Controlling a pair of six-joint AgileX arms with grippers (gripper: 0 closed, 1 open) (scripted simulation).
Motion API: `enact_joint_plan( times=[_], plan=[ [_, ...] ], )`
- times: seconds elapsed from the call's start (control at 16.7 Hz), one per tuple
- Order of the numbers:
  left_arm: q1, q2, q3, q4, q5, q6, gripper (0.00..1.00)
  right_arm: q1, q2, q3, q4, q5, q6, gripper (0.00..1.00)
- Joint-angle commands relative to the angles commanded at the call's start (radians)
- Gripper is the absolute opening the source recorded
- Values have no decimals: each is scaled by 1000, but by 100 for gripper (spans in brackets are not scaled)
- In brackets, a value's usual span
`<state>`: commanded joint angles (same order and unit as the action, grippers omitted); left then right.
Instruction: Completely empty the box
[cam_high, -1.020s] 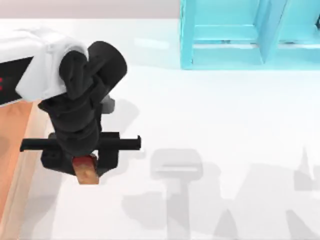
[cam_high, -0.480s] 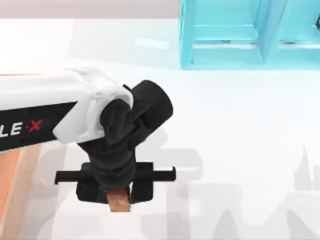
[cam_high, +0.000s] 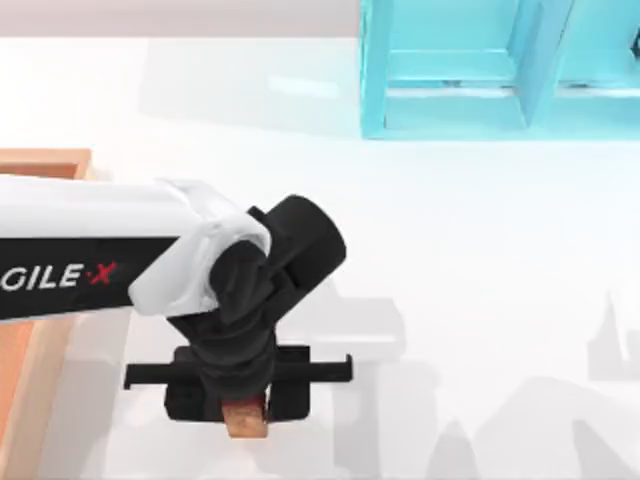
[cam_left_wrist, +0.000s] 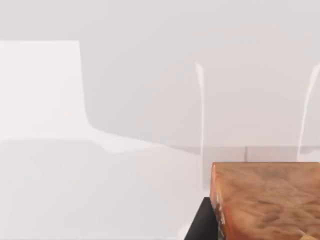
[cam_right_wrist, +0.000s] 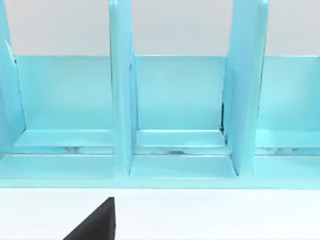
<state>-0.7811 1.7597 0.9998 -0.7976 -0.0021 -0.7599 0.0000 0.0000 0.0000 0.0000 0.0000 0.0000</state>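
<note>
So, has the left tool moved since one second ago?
Yes. The left tool, shut on a brown block, has moved toward the top view's right and lower edge, away from the box and further from the turquoise shelf.

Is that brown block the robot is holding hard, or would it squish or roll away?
The brown block probably stays stiff: its edges look straight and sharp while the left gripper pinches it. Its flat faces suggest it would sit still on the white table, not roll. Its mottled, wood-like surface hints at decent grip, not slipperiness.

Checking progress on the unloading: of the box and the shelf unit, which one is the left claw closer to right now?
The wooden box at the table's left edge; the left claw, gripping a brown block, hangs just right of it, while the turquoise shelf unit stands far off.
</note>
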Motion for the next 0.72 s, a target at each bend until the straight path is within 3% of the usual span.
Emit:
enact_joint_plan(
  times=[0.3, 0.72],
  plan=[
    [0, 16, -18, 20, 0, 0, 0, 0, 0, 0, 0, 0, 0, 100],
    [0, 16, -18, 20, 0, 0, 53, 0, 0, 0, 0, 0, 0, 100]
  ],
)
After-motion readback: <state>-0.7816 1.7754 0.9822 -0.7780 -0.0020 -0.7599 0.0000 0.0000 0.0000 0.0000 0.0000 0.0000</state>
